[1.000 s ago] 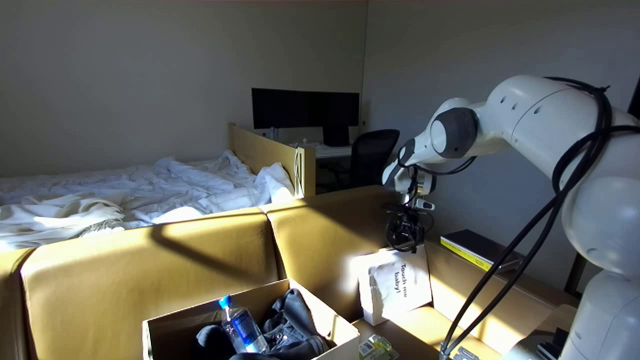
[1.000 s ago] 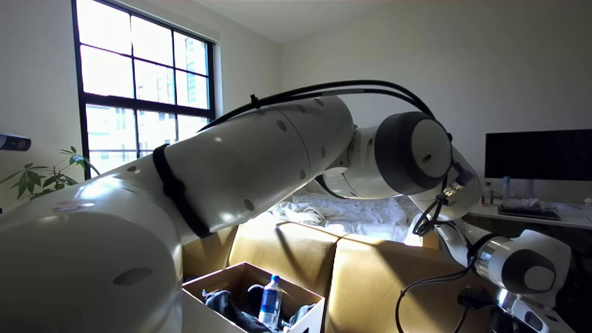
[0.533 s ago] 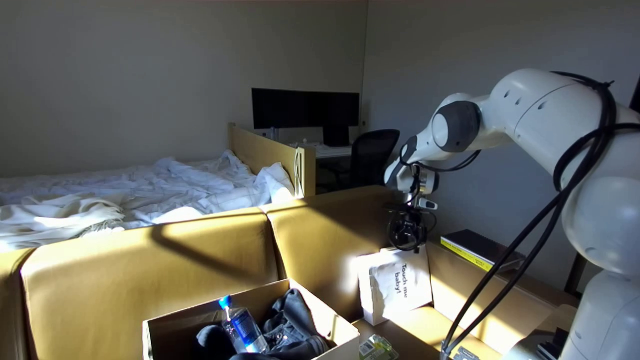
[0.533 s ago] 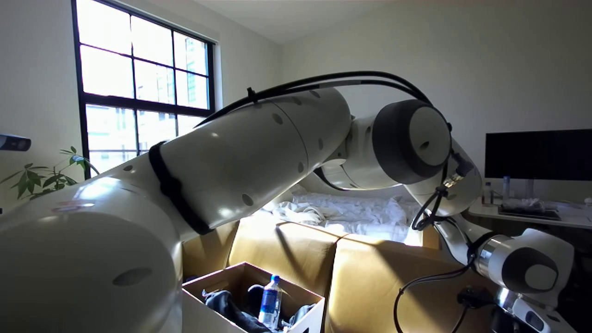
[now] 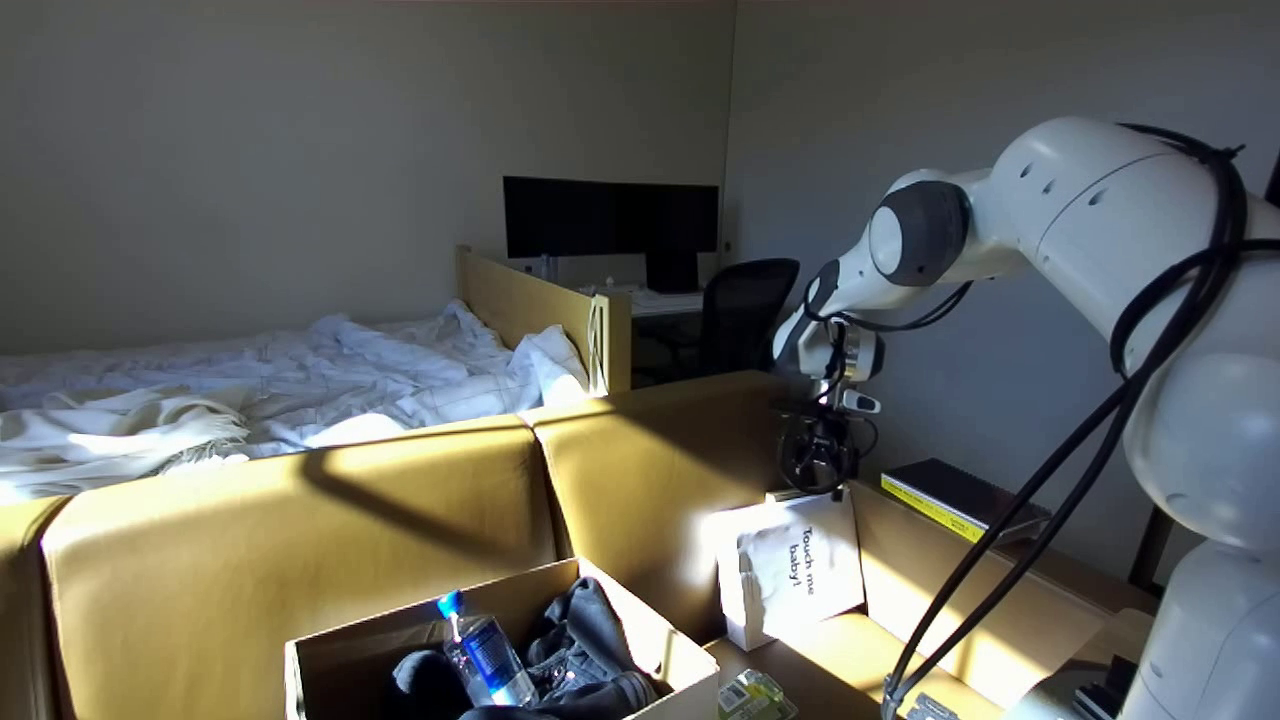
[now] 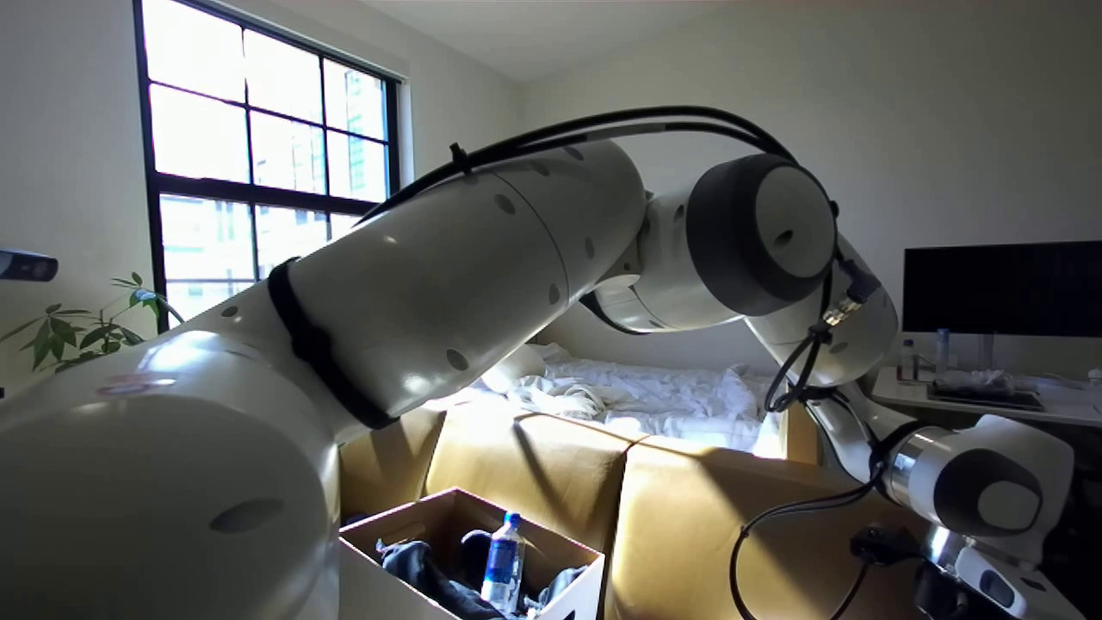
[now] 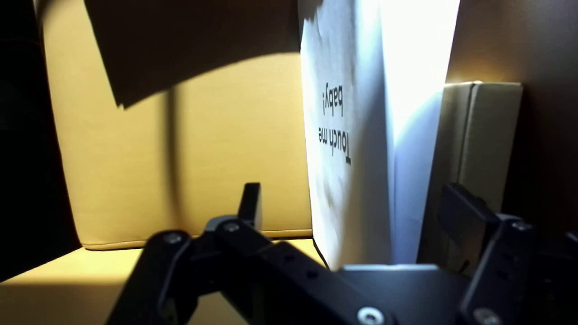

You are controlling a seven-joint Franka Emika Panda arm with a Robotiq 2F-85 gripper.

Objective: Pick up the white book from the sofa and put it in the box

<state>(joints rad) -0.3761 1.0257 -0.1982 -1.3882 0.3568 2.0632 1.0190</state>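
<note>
What best fits the white book [image 5: 795,570] is an upright white item printed "Touch me baby!", leaning in the corner of the mustard sofa [image 5: 280,560]; it looks fairly thick. It also shows in the wrist view [image 7: 334,189], print upside down. My gripper [image 5: 820,485] hangs just above its top edge. In the wrist view my gripper [image 7: 356,203] is open, one finger to each side of the white item in the picture, not shut on it. The box [image 5: 655,645] is brown cardboard and also shows in an exterior view [image 6: 379,585]. The book is out of view there.
A pale book-like block [image 7: 487,135] stands beside the white item, near the right finger. A dark notebook with yellow edge [image 5: 960,500] lies on the sofa's arm. A bottle [image 5: 490,660] and dark clothes [image 5: 585,640] fill the box. A green packet [image 5: 755,695] lies nearby.
The arm has risen, its elbow clearly higher in both exterior views. My gripper has moved slightly up and to the right above the white item. The white item and the box have not moved.
</note>
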